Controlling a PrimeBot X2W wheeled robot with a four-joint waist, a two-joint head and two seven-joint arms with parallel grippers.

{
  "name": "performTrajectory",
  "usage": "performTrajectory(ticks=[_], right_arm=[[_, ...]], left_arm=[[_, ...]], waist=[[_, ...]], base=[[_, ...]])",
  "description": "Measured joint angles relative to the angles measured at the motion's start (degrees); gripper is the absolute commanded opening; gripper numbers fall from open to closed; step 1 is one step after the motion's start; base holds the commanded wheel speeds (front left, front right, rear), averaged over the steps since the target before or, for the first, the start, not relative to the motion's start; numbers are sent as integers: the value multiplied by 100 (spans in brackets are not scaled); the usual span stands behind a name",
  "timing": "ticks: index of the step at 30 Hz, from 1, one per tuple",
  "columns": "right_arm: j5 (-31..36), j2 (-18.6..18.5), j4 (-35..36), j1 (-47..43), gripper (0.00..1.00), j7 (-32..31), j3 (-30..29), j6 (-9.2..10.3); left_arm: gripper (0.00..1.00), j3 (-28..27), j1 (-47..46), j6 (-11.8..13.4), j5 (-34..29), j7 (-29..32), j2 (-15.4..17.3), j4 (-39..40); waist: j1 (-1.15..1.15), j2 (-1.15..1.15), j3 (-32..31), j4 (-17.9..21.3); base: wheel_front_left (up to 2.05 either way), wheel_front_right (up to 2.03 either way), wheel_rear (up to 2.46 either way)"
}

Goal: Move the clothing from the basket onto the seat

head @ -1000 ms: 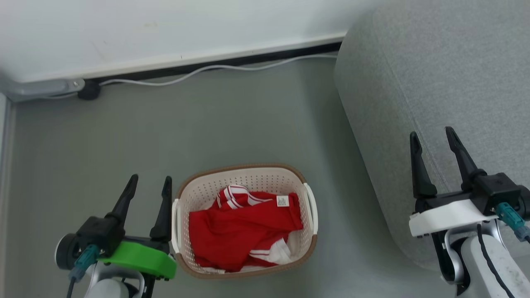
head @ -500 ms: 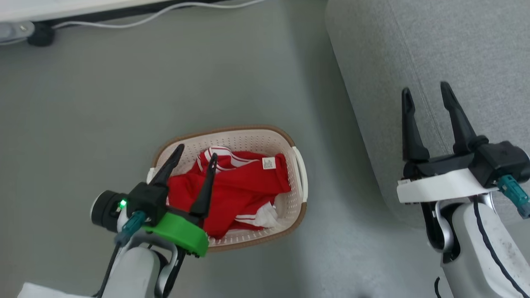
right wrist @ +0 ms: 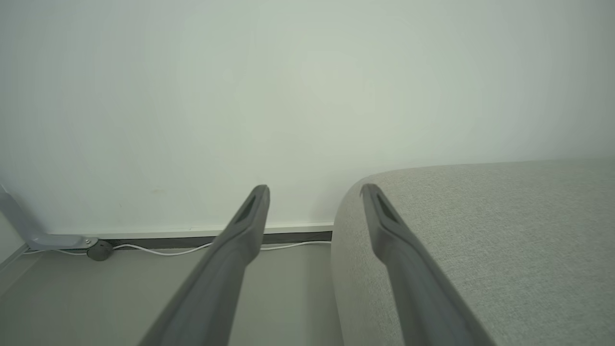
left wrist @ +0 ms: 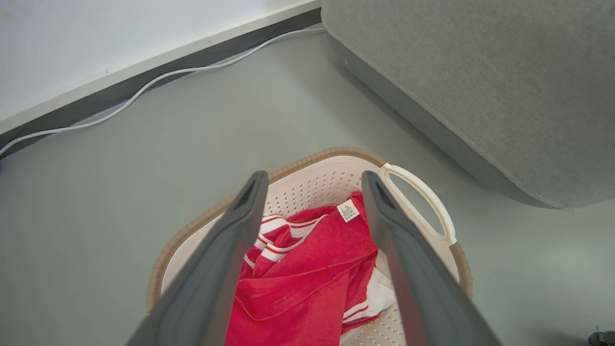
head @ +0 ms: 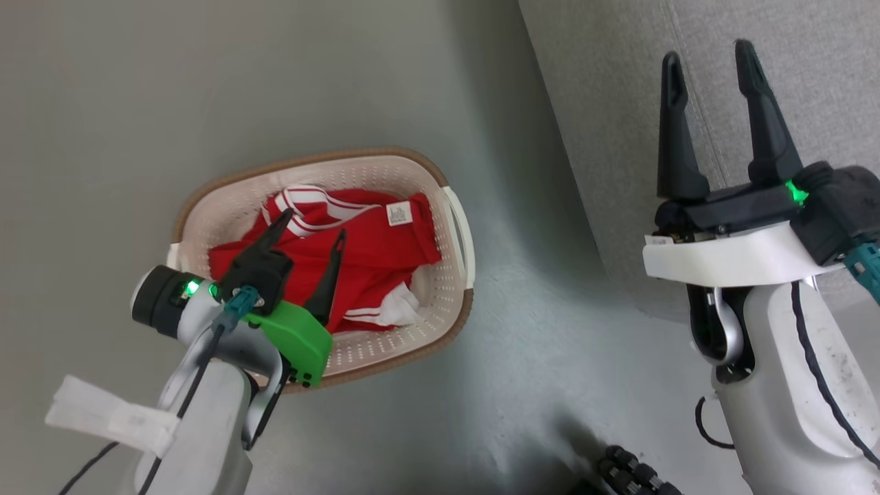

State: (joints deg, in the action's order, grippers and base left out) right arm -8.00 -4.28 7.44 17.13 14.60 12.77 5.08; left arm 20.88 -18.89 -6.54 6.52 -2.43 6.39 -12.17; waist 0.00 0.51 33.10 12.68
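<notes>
My left gripper (head: 313, 228) hangs spread and empty over the clothing (head: 375, 240) in the basket (head: 309, 157); reaching, I judge; next dip and pinch a fold; right gripper (head: 707, 53) likewise spread, empty.

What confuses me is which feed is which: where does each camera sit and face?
Head: on the head, looking down at basket with clothing, sofa beside; left gripper over the basket, right gripper by the sofa, both open.
Left wrist: on that wrist, looking between its fingers down into the basket.
Right wrist: on that wrist, looking level between its fingers at wall and sofa.
Shared: all show the sofa; both wrist views, the cable.
</notes>
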Motion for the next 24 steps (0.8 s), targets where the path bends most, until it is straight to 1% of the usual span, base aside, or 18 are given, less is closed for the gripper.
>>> performTrajectory(ticks=[4,11,17,24], right_arm=[[-18,73,112,215,100,1,-8,0],[-166,107,180,520,100,1,-57,0],[-211,140,159,685,100,1,-104,7],[-260,148,138,800,100,1,-102,7]], left_arm=[[100,-15,-184,0,-73,301,77,-77],[100,-31,-615,0,-232,714,312,-166],[100,-42,-743,0,-254,1056,325,-446],[100,-49,-895,0,-249,1299,332,-539]], waist=[[0,0,316,176],[0,0,884,459],[1,0,1275,670],[0,0,1512,846]], base=[[0,0,0],[0,0,0],[0,0,0],[0,0,0]])
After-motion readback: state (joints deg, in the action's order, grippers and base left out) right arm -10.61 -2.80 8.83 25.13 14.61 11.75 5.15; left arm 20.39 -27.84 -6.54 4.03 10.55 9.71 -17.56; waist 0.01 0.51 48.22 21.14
